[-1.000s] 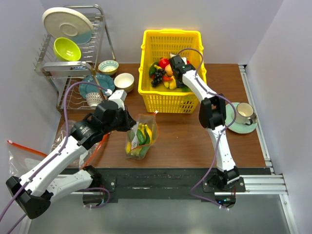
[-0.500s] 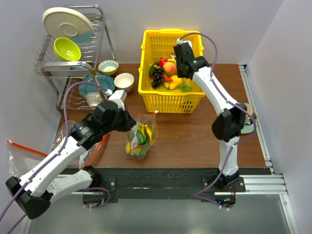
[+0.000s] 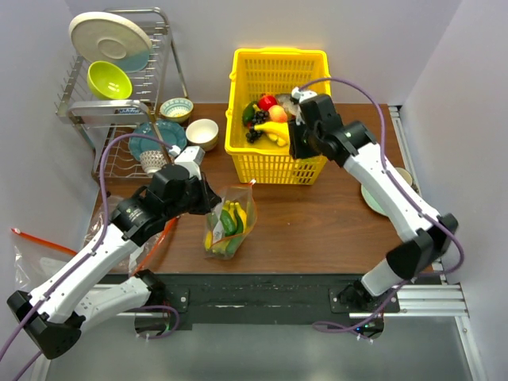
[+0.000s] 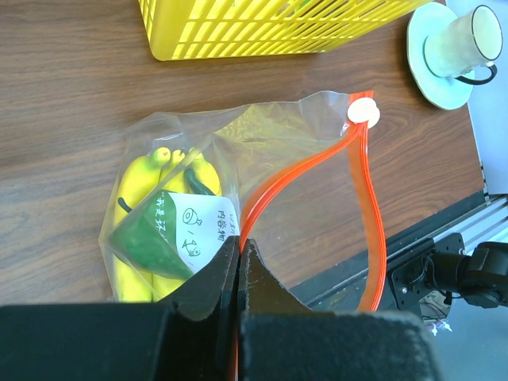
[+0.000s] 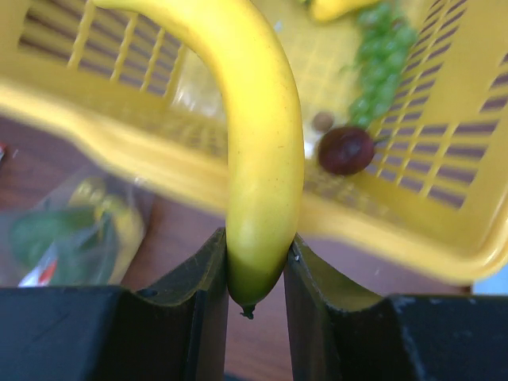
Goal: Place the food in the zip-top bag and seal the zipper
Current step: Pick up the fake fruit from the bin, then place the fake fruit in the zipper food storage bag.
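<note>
Your zip-top bag was held upright just ahead of your left claw. That claw's fingers were pinched fully together on the orange-red zipper, and the strip looped off to the claw's right, up to a white slider. Inside the bag, left of the fingertips, sat a banana bunch and a green vegetable piece. It carried a white label with Chinese characters and simple drawings. Your right claw was clamped on a single yellow banana, its tip wedged between the two fingers. Beyond it the yellow basket held green grapes. A brown wooden table lay underneath, with a cup on a saucer far to the left claw's right, and a dish rack and pale walls beyond
</note>
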You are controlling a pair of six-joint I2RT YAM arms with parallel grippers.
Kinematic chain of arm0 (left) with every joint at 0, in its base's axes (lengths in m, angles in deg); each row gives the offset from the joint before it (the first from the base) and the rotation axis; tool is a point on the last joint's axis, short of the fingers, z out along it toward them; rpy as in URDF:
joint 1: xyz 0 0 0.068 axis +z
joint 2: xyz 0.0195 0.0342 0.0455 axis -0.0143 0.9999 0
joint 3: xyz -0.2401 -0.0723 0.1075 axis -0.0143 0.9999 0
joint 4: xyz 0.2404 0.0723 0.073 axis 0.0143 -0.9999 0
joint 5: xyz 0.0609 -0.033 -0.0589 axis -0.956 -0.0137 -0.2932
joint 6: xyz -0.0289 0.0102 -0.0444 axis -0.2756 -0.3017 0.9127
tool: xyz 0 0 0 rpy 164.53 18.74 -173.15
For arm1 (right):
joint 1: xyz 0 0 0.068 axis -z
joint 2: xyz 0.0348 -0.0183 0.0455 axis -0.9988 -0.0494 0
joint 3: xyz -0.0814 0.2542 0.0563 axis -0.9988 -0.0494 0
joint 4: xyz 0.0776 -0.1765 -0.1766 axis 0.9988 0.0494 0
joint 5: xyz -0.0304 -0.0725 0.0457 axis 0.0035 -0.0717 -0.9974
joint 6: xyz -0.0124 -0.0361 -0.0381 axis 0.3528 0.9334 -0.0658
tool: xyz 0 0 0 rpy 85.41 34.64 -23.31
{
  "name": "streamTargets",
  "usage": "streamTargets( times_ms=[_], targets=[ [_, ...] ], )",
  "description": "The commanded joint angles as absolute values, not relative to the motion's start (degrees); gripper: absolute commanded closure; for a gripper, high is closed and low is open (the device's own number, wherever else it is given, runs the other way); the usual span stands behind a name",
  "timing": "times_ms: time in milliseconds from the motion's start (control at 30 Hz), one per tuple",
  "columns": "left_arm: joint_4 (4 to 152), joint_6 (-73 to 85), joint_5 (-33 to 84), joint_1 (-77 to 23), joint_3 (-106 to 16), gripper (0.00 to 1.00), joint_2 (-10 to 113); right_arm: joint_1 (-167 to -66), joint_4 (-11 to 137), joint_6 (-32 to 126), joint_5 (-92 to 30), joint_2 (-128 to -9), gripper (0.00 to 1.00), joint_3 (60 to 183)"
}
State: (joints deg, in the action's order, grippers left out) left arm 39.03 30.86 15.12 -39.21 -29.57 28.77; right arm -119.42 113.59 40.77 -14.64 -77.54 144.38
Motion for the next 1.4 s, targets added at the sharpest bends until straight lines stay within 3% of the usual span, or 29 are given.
streamTargets(
  times_ms=[0, 233, 833, 1367],
  targets=[
    [41.5, 30.6, 14.9, -39.4, -30.6, 1.00, 28.7, -122.8, 115.0, 38.2, -23.3, -67.0, 0.96, 138.9],
    [41.5, 30.8, 15.1, -39.5, -32.1, 1.00, 30.6, -127.3, 116.3, 36.7, -34.4, -56.4, 0.96, 129.7],
    [42.1, 33.1, 17.0, -39.4, -35.4, 1.00, 34.9, -135.5, 130.5, 38.3, -31.3, -54.7, 1.00, 131.5],
    [45.1, 35.1, 22.0, -39.4, -33.5, 1.00, 35.2, -143.6, 134.5, 34.8, -9.2, -71.9, 1.00, 143.0]
  ],
)
